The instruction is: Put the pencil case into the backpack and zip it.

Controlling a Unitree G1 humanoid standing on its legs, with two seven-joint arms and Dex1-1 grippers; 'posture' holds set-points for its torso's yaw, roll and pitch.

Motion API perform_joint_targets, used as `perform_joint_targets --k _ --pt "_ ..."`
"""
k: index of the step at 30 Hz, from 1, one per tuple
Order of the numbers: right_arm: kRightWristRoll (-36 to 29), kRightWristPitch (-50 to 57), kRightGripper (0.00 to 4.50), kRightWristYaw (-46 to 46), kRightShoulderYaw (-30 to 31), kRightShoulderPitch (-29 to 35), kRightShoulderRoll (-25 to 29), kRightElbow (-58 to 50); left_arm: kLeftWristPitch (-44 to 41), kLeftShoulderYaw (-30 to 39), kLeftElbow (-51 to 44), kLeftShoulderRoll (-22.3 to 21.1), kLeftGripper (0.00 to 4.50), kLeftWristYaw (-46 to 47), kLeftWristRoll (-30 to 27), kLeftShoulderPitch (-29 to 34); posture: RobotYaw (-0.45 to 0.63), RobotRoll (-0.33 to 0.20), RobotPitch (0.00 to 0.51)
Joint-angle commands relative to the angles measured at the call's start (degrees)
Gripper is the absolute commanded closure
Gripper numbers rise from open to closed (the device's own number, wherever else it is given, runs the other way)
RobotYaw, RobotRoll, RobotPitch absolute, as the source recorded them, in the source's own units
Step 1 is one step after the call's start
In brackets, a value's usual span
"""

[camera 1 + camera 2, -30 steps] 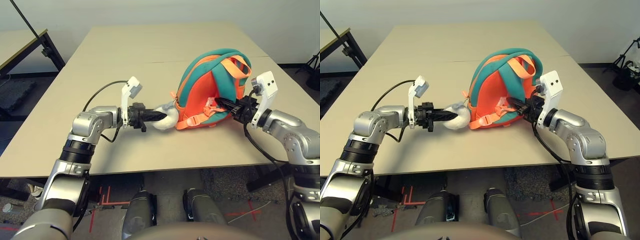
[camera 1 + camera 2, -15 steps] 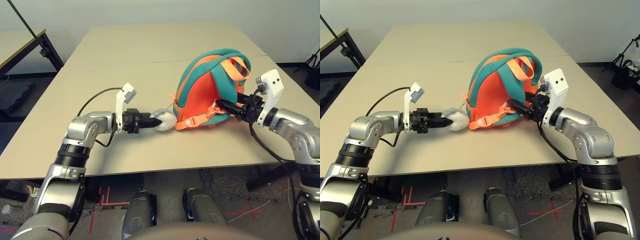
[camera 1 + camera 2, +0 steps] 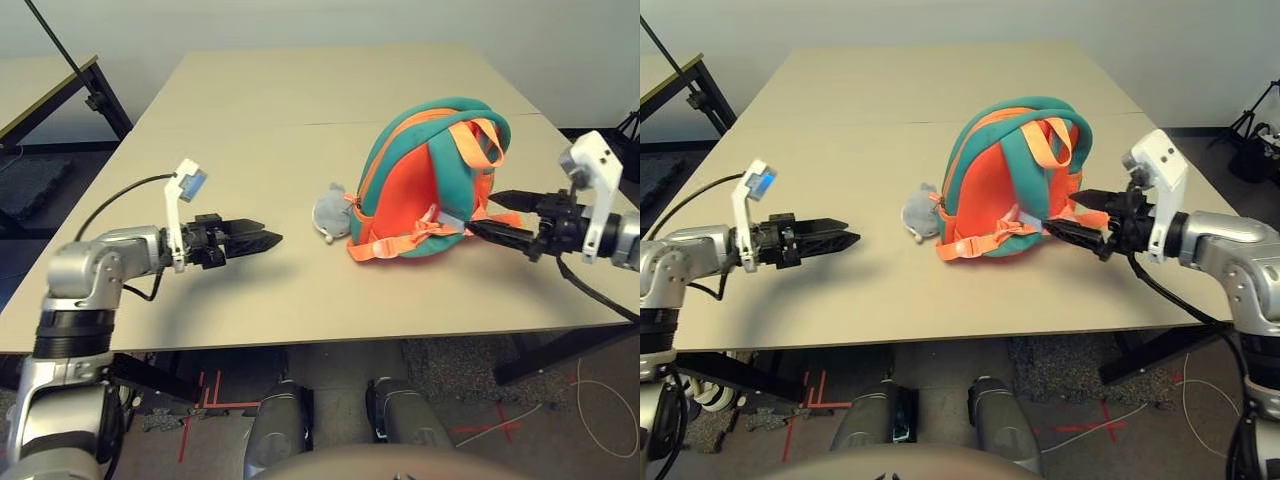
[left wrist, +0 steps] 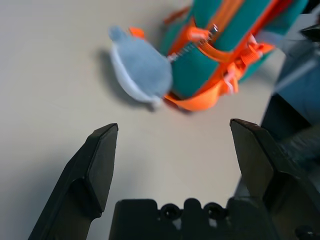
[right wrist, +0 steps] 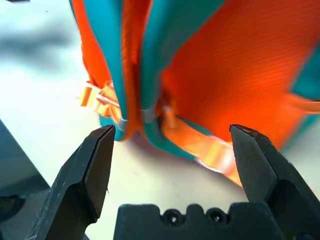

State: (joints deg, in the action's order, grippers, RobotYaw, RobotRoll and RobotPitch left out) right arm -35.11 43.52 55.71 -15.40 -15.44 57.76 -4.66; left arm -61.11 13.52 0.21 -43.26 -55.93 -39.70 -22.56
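Now the backpack (image 3: 428, 180) stands zipped (contents hidden) — both grippers' fingers spread, left (image 3: 262, 240) and right (image 3: 498, 220), holding nothing.

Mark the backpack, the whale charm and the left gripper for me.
backpack (image 3: 400, 205), left eye view, orange back panel.
whale charm (image 3: 330, 211), left eye view, grey body.
left gripper (image 3: 260, 240), left eye view, between its open fingertips.

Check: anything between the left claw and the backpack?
Only the whale charm, lying on the table against the backpack's left side. The left claw stands open, short of it, bare tabletop between.
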Motion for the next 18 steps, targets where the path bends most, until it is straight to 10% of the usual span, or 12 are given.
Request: perform_joint_targets --k 1,18 --pt "4.9 -4.3 0.00 -4.4 -1.6 -2.6 -0.7 9.0 3.4 3.6 1.0 1.1 0.01 5.3 1.5 0.9 -0.09 0.000 0.024" --pt "19.8 -31.5 0.00 -40.6 -4.4 -20.1 -24.0 46.7 45.2 4.4 19.6 18.1 0.01 41.6 26.5 0.1 -0.06 0.000 0.030"
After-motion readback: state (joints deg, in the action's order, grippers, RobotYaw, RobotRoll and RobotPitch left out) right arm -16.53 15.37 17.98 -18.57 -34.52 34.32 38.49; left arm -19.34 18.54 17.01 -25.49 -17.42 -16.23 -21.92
